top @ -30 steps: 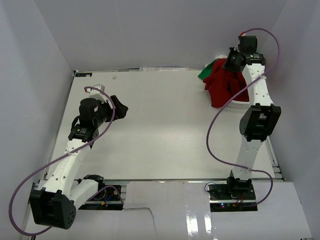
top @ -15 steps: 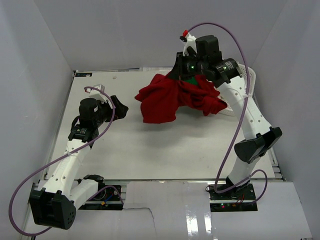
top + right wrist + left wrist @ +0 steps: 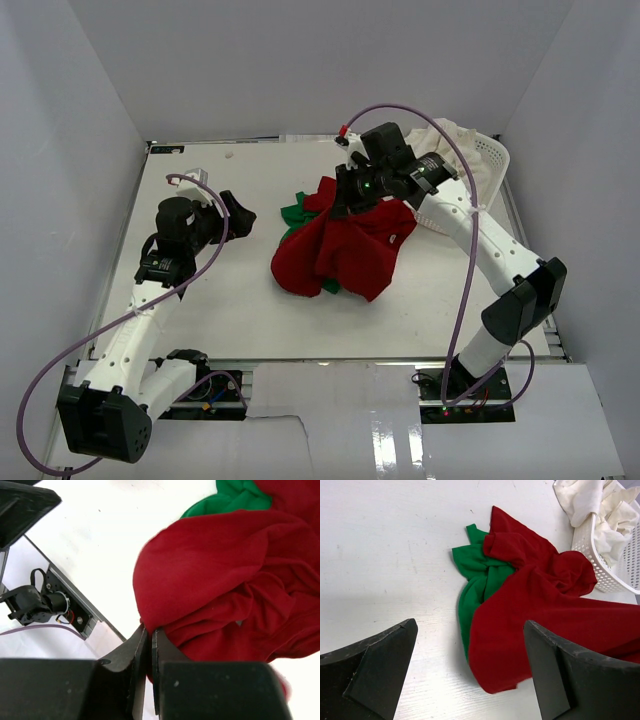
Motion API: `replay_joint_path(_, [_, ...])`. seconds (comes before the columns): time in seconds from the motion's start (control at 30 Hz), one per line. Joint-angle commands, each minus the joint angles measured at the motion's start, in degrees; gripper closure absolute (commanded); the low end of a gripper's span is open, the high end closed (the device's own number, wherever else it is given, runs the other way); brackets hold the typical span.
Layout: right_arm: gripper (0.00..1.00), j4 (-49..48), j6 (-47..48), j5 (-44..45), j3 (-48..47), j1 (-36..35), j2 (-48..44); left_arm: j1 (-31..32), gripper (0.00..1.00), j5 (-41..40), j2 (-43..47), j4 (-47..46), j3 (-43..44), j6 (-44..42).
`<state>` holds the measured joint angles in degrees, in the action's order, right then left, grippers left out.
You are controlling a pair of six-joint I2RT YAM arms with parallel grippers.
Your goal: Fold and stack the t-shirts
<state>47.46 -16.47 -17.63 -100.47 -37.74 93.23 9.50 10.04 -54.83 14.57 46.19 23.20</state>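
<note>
Tangling threatens: right pincer (image 3: 149, 630), clamped on the red t-shirt (image 3: 345, 250) mid-table toward the far edge, may drag the entwined green t-shirt (image 3: 475, 575) along; left pincer (image 3: 240, 215) gapes empty.

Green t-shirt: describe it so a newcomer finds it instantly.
On the white table, look left of the white slotted basket. The green t-shirt lies mostly under the crumpled red t-shirt, peeking out at its left edge: the only green cloth.
</note>
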Motion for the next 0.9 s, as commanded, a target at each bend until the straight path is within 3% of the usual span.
replay_joint_path(0.0, [0.91, 0.24, -1.28, -0.14, -0.44, -0.84, -1.3, -0.01, 0.02, -0.02, 0.87, -0.51, -0.4, 0.0])
replay_joint_path(0.03, [0.67, 0.52, -1.28, 1.18, 0.61, -1.81, -1.47, 0.0, 0.02, 0.15, 0.6, -0.51, -0.4, 0.0])
replay_joint_path(0.1, [0.58, 0.35, -1.81, 2.94, 5.09, -2.17, -3.22, -0.09, 0.02, 0.33, -0.1, -0.15, 0.12, -0.09])
replay_joint_path(0.13, [0.44, 0.09, -2.07, 5.13, 6.67, -2.17, -3.84, -0.09, 0.02, 0.5, -0.45, 0.02, 0.21, -0.09])
replay_joint_path(0.23, [0.19, 1.58, -2.25, 11.46, 8.79, -1.99, -5.6, -0.01, 0.02, 1.12, -1.16, 0.11, 0.48, -0.17])
replay_joint_path(0.3, [0.13, 3.06, -1.99, 16.36, 8.27, -0.51, -5.87, -0.01, 0.02, 1.73, -1.42, 0.2, 0.56, -0.09])
replay_joint_path(0.4, [0.13, 3.34, -1.81, 20.95, 9.66, 3.01, -5.6, 0.0, 0.02, 2.26, -1.77, 0.11, 0.65, 0.0])
replay_joint_path(0.5, [0.14, -0.25, -0.94, 18.44, 14.13, 10.9, -4.64, 0.08, 0.02, 2.7, -2.12, 0.02, 0.56, 0.0])
replay_joint_path(0.6, [0.16, -4.04, -0.23, 18.85, 15.39, 13.47, -0.7, 0.08, 0.02, 3.05, -2.3, -0.24, 0.48, 0.0])
replay_joint_path(0.87, [0.18, -5.01, 0.83, 19.21, 2.74, 18.04, 17.24, 0.08, 0.02, 2.7, -1.95, -0.24, 0.3, -0.53])
